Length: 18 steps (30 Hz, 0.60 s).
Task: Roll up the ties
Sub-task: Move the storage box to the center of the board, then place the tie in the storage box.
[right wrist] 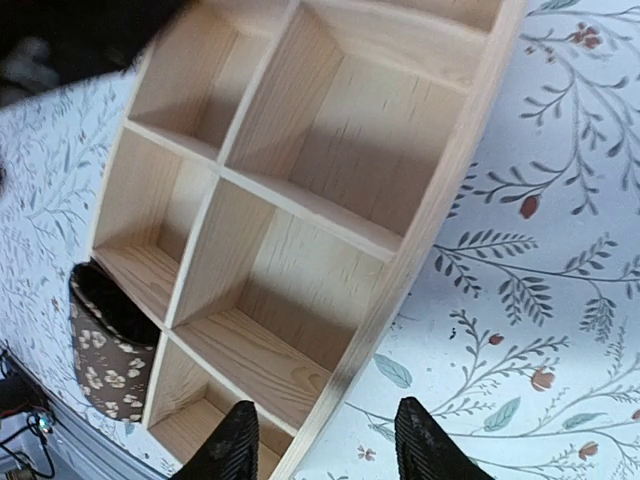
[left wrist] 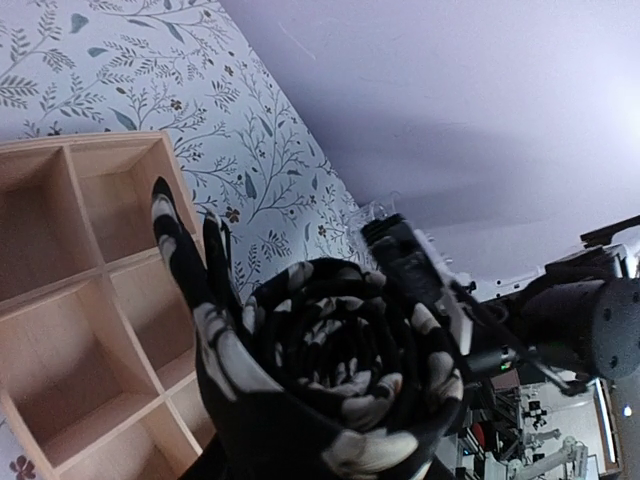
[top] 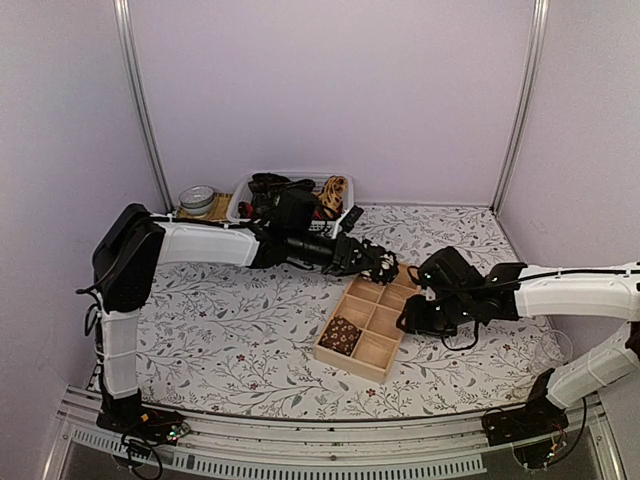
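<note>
A rolled black tie with pale flowers point(left wrist: 340, 380) fills the left wrist view, its loose tail point(left wrist: 175, 245) sticking up. My left gripper point(top: 378, 265) is shut on this roll and holds it over the far compartments of the wooden box point(top: 385, 350). The roll hides its jaws. A brown patterned tie point(top: 340, 335) sits rolled in the near left compartment and shows as the brown tie point(right wrist: 105, 350) in the right wrist view. My right gripper point(right wrist: 330, 450) is open, its fingers either side of the box's right wall point(right wrist: 420, 250).
A white basket point(top: 243, 203) at the back holds more ties point(top: 285, 192), one of them tan point(top: 334, 190). A stack of round bowls point(top: 197, 198) stands left of the basket. The floral cloth point(top: 230, 330) covers the table. Purple walls close in the back and sides.
</note>
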Each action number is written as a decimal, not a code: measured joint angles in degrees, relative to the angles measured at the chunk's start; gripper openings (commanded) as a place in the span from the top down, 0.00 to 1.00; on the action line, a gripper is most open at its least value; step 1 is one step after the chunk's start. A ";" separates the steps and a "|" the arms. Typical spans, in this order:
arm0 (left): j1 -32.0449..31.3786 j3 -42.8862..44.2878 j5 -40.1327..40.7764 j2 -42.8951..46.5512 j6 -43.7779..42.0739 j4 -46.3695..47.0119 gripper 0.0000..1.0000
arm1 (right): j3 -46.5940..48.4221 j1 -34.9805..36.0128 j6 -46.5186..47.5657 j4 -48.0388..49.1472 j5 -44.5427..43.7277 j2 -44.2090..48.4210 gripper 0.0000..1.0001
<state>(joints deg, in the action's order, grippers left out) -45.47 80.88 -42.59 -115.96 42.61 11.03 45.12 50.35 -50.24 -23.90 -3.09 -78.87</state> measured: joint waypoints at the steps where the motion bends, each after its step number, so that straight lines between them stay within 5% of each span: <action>1: -0.04 2.29 -1.68 -2.10 -0.33 -0.72 1.00 | 0.02 0.00 0.20 -1.16 -1.03 2.19 0.48; 9: 0.50 13.18 -13.62 -10.75 -4.74 -9.11 1.00 | 3.23 -2.47 3.91 -10.75 -8.44 15.87 0.46; 18: 2.78 23.52 -18.78 -14.03 -14.82 -27.65 1.00 | 3.28 -4.35 7.34 -13.92 -10.36 18.16 0.46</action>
<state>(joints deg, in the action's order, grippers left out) -42.70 104.40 -61.36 -129.99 27.79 -16.62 48.40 46.00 -42.89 -37.82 -13.45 -60.71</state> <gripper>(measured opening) 0.321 0.535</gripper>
